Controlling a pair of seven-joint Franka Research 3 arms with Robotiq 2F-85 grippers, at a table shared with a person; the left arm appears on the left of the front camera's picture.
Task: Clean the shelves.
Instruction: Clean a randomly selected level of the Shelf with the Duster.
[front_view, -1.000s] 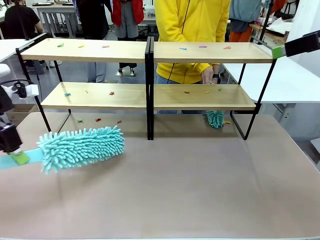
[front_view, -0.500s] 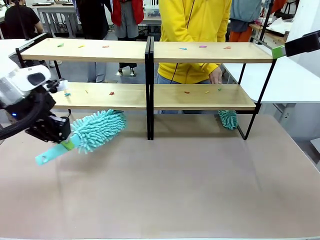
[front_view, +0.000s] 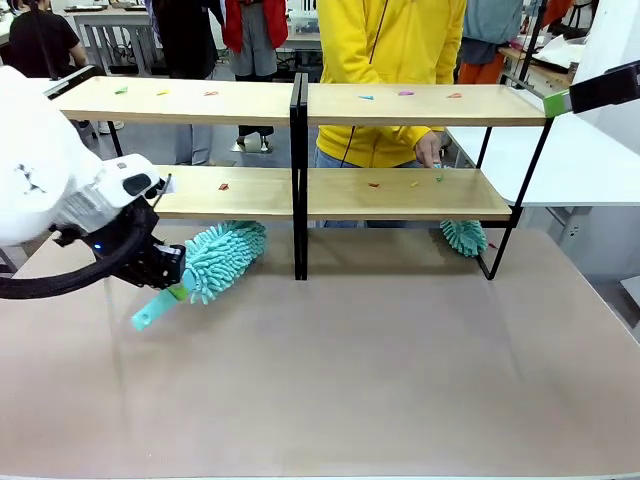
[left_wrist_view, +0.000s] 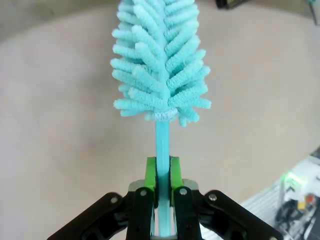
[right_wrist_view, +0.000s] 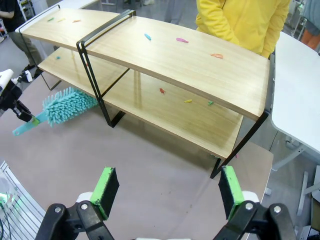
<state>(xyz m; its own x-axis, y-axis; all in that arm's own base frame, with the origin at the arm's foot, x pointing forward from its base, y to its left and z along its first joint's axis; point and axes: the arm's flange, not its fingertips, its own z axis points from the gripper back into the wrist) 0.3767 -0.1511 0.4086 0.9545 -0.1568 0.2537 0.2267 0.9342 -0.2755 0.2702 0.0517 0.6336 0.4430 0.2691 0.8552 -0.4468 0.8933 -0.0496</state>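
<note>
Left claw (front_view: 176, 288) clamped on duster (front_view: 225, 258) handle. In the last second you swung its head off open tabletop (front_view: 350, 380) to under left lower board of shelves (front_view: 230, 195). Scraps (front_view: 222, 186) on boards untouched: you likely sweep beneath them next. Person's duster (front_view: 465, 236) slid right. Right claw (right_wrist_view: 168, 192) apart, empty, off right end.

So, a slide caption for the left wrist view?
Left hand grips the teal duster by its handle, fluffy head over the tabletop.

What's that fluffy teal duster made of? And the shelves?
The duster looks like soft microfibre: fat fuzzy noodles, on a smooth, probably plastic handle. The shelves seem pale matte wood, grain showing, on a thin black frame, likely painted metal.
</note>
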